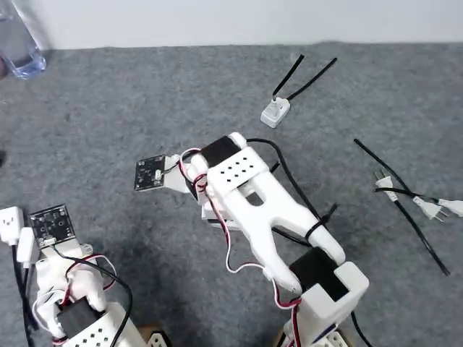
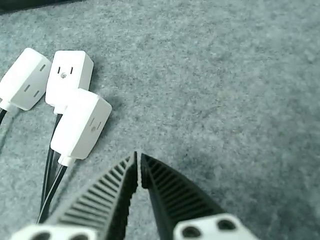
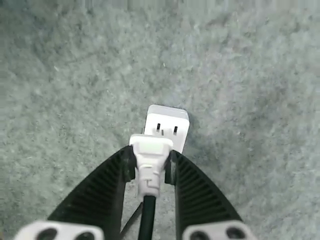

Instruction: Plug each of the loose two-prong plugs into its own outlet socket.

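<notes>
A grey, felt-like counter runs back to a plain white wall.

High view: a clear plastic bottle stands in the far left corner. A lone outlet socket, white with two black cords trailing away from it, lies toward the far right. Near the right edge, three loose plugs lie close together on thin black cords. The left arm sits in the near left corner, with white sockets just beside it at the counter's left edge. The right arm stretches from the near edge to the middle of the counter.

Left wrist view: the left end effector has its black ribbed fingers pressed together, with nothing between them, above bare counter. Near it lie three outlet sockets, white and boxy: the nearest socket, the middle socket showing its slots, and the outer socket. The three lie close together, and black cords lead off from them.

Right wrist view: the right end effector is clamped on the held plug, a white two-prong plug with a black cord running back between the fingers. The plug's front end is above a white outlet socket lying on the counter.
</notes>
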`<control>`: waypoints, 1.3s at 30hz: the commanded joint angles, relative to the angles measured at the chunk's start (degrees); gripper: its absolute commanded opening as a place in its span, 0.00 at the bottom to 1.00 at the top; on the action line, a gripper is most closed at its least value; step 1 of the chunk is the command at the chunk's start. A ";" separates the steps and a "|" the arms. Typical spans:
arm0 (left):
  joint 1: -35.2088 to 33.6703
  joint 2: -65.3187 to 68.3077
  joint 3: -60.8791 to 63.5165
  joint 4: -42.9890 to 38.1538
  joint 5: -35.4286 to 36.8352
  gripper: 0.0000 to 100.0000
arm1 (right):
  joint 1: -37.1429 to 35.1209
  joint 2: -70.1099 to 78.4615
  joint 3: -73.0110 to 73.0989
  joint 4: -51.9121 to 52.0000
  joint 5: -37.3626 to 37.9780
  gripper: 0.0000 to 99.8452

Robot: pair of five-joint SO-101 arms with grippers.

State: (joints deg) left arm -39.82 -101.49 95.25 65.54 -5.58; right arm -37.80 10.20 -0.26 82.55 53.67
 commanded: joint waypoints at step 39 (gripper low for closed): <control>-0.26 -0.18 -0.22 -1.32 -0.53 0.01 | 2.51 9.63 -2.90 -5.23 1.05 0.01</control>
State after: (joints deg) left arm -39.82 -101.49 95.25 65.54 -5.58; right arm -35.69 19.25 -1.23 78.42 54.29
